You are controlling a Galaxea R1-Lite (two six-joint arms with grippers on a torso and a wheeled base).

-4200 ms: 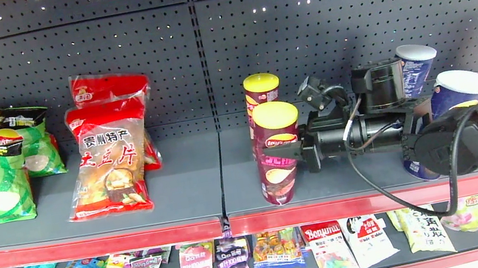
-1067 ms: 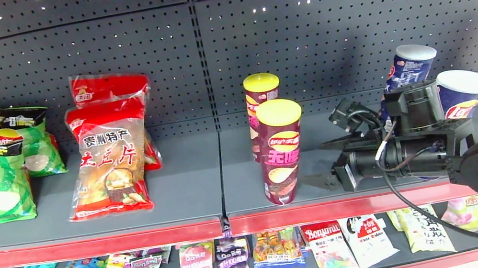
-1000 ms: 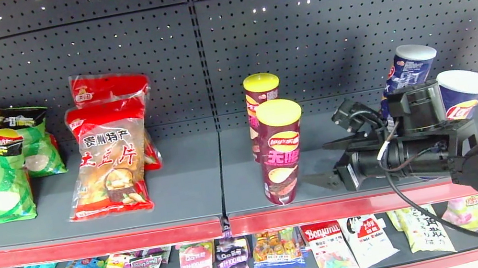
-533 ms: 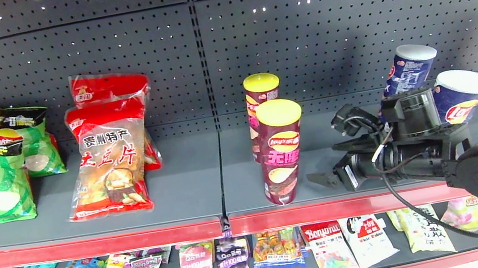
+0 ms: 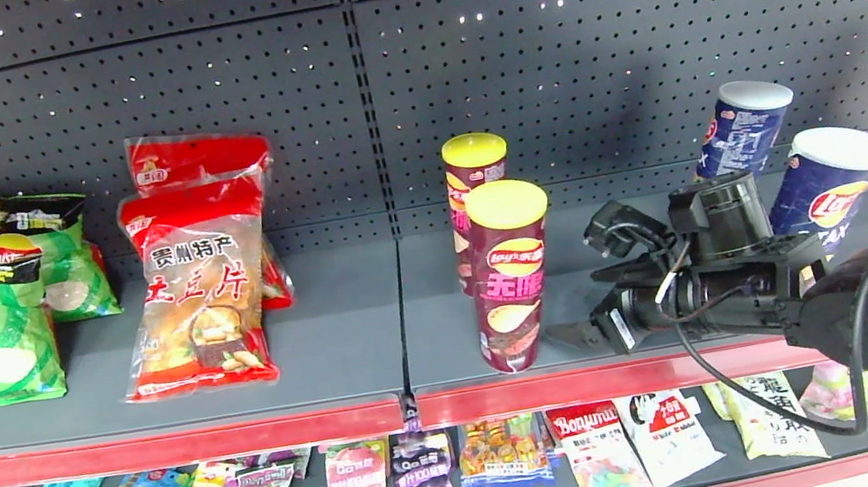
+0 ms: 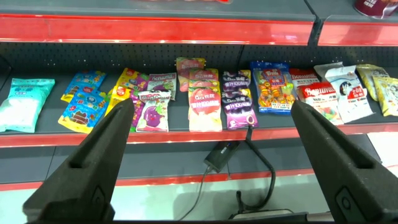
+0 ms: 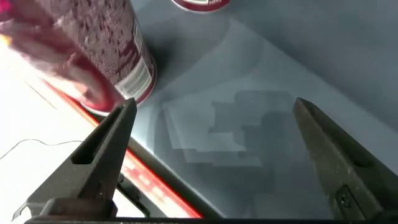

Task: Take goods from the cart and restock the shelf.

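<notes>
Maroon with a yellow lid, the chip can stands upright on the grey shelf board, near the middle of its length and close to the front edge. In my right wrist view the can is just beside one of my fingers; I cannot tell whether they touch. A second can of the same kind stands directly behind the first one.

My right gripper is at the right side of the front can, low over the board. Its jaws are spread wide and hold nothing; in the wrist view, bare board shows under the right gripper.

My left gripper also has its jaws wide apart and empty. It points toward the lower shelf, where small candy bags lie in a row.

Further right on the upper board, behind my right arm, stand two blue tubs with white lids. On the left half of the board two red bags stand one before the other, and green chip bags stand near the left end.
</notes>
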